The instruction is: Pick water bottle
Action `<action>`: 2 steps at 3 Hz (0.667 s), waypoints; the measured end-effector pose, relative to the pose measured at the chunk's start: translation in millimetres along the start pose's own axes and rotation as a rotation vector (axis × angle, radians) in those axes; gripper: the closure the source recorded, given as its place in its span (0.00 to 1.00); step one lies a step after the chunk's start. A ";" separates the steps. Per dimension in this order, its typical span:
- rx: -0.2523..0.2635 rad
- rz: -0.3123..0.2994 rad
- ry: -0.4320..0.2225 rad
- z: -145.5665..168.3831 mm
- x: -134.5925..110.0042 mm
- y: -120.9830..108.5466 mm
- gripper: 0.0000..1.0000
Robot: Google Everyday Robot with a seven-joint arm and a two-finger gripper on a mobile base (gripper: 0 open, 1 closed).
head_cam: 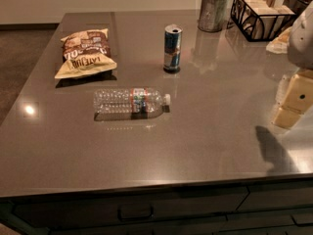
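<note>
The water bottle (131, 102) is a clear ribbed plastic bottle with a white cap and a narrow red, green and blue label band. It lies on its side near the middle of the grey countertop (146, 146), cap pointing right. My gripper (292, 104), with yellowish parts, hangs at the right edge of the view above the counter. It is well to the right of the bottle and apart from it. It holds nothing that I can see. Its shadow falls on the counter below it.
A blue-and-silver slim can (172, 49) stands upright behind the bottle. A chip bag (86, 53) lies at the back left. A metal cup (213, 11) and a black wire basket (258, 14) stand at the back right. Drawers run below the counter's front edge.
</note>
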State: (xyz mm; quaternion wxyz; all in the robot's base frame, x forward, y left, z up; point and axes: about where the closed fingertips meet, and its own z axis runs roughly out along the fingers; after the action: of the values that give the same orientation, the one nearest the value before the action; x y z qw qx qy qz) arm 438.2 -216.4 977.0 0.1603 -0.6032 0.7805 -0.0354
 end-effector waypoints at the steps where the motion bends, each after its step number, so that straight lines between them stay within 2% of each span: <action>1: 0.000 0.000 0.000 0.0 0.0 0.0 0.00; 2: -0.023 -0.026 -0.018 2.7 -17.7 5.9 0.00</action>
State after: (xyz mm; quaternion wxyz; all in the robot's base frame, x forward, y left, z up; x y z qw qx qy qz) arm 437.4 -197.6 976.6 0.1598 -0.6154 0.7715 -0.0229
